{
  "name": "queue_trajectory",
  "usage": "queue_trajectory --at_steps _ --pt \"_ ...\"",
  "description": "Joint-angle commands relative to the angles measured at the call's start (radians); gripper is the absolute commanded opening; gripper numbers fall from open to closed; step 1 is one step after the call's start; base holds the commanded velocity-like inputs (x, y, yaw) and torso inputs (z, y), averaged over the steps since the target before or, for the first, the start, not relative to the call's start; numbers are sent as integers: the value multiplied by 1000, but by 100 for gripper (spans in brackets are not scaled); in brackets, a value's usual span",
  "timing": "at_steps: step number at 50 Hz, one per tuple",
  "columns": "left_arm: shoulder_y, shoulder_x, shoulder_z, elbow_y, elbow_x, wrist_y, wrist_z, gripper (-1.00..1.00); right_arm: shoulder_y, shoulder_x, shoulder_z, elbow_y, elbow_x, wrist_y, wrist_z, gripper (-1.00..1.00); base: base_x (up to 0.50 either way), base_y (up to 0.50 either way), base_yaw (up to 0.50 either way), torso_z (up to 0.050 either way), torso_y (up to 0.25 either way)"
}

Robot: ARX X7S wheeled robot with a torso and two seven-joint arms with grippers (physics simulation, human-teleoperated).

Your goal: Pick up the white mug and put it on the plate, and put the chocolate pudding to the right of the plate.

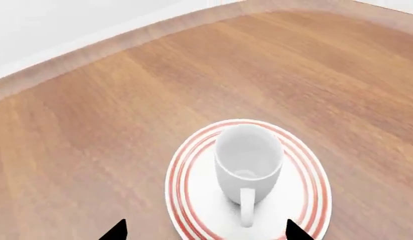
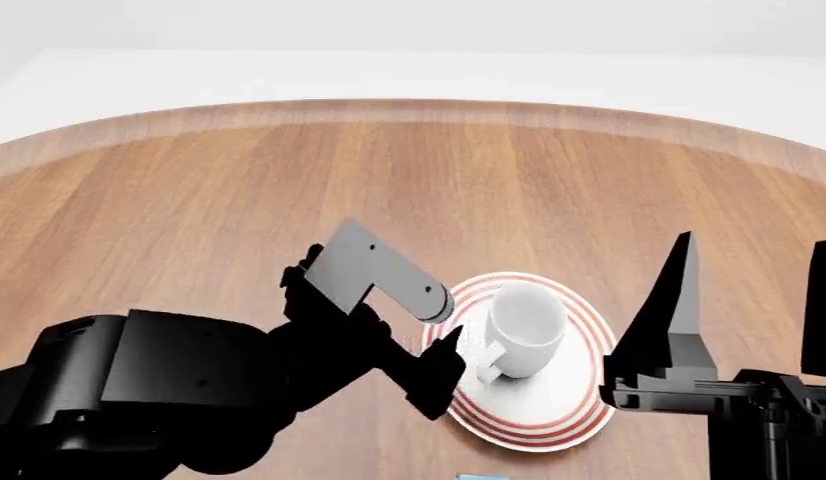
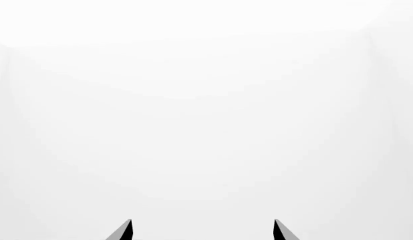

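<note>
A: Warm brown wood with a fine straight grain covers the round table (image 2: 226, 190), and behind its curved edge stands a plain white wall (image 2: 413, 30). What is the biggest thing on it?

B: On it, the plate (image 2: 553, 415), round and white, with thin red rings near its rim. It lies flat on the table, in front of the robot, a little toward its right side.

A: And the white mug (image 2: 524, 326)?

B: It stands upright on the plate, glossy and smooth, empty inside. Its loop handle (image 1: 247, 206) points toward the left wrist camera. I see no letters on it.

A: How are the fingers of the left gripper (image 1: 205, 231)?

B: Spread wide. Only two black tips show in the left wrist view, one on each side of the plate's near edge, and nothing is between them. In the head view the dark arm ends just beside the mug handle; I cannot tell if it touches.

A: The right gripper (image 2: 753, 300)?

B: Its two long, black, pointed fingers (image 2: 669, 310) stand upward, well apart, holding nothing, to the right of the plate. Its own camera sees only white.

A: The chocolate pudding (image 2: 483, 477)?

B: Only a small blue sliver at the bottom edge of the head view, in front of the plate. No writing can be read.
</note>
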Motion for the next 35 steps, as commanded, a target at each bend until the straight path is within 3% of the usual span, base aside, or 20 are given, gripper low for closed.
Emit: queue_trajectory --at_steps 1,14,35 --pt "47 -103 -33 48 18 72 6 100 4 3 -10 -4 -6 9 2 100 0 0 0 0 0" --pt "111 -267 -100 119 75 213 -25 100 8 4 -27 -17 -22 29 8 100 0 0 0 0 0" --pt "147 -350 -140 159 206 308 -76 100 2 22 -83 -122 -99 174 42 100 0 0 0 0 0"
